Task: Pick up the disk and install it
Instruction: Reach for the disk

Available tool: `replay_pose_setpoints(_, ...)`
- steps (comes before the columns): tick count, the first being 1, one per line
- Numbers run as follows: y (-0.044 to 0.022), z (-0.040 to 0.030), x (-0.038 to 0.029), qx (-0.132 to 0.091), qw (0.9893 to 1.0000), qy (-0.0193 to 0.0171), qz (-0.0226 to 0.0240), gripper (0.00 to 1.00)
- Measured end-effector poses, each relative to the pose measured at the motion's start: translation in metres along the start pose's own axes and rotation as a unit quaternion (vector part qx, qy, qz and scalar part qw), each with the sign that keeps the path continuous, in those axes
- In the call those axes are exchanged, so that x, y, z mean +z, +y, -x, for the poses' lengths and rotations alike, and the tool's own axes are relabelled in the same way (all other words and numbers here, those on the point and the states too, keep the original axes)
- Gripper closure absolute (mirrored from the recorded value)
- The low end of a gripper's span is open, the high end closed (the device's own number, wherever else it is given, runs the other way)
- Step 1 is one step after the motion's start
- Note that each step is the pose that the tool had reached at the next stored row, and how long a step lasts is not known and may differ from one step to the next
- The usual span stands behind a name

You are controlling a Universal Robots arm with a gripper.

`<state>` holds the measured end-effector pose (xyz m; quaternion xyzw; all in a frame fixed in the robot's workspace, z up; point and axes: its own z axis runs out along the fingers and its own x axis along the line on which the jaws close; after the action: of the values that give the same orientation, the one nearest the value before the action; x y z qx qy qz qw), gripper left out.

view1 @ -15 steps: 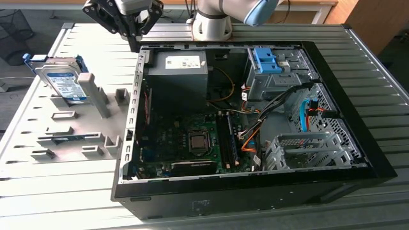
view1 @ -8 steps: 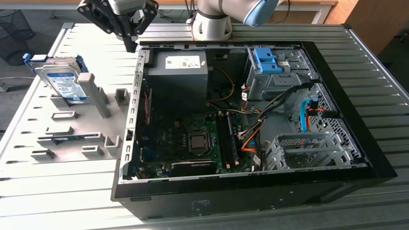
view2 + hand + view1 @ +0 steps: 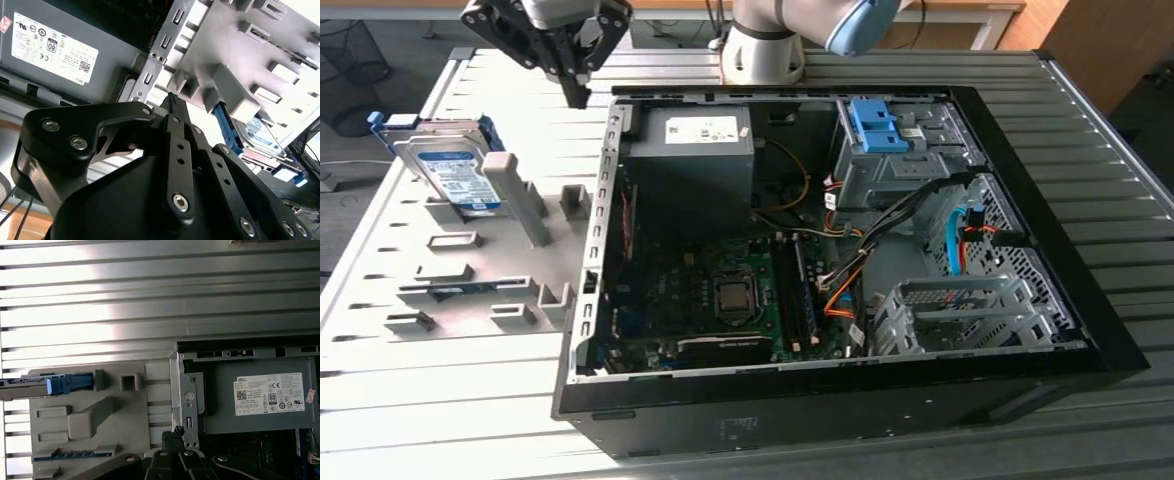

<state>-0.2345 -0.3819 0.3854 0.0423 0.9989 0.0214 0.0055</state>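
Exterior view: at its left the disk (image 3: 451,172) stands on edge in a grey rack (image 3: 520,300), untouched. At the upper left the gripper (image 3: 574,92) hangs above the table beside the rack's far end, jaws pressed together and holding nothing. At the right lies the open computer case (image 3: 1067,330). The reach for the disk looks like the step in hand; doing it well likely means spreading the jaws wider than the drive and squaring them to its upper edge, clear of the rack's posts
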Motion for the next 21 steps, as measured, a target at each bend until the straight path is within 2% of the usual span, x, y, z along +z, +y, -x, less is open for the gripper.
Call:
replay_pose_setpoints(4, 0.0004, -0.0091, 0.0001, 0.000, 1.0000, 0.0000, 0.0001, 0.89)
replay_pose_setpoints(9, 0.0057, -0.0223, 0.0003, 0.000, 1.0000, 0.0000, 0.0000, 0.89)
replay_pose_setpoints(15, 0.0091, -0.0423, 0.0007, 0.000, 1.0000, 0.0000, 0.0000, 0.89)
replay_pose_setpoints(18, 0.0097, -0.0478, 0.0009, 0.001, 1.0000, -0.0001, 0.0000, 0.89)
replay_pose_setpoints(21, 0.0097, -0.0493, 0.0010, 0.000, 1.0000, -0.0001, 0.0000, 0.89)
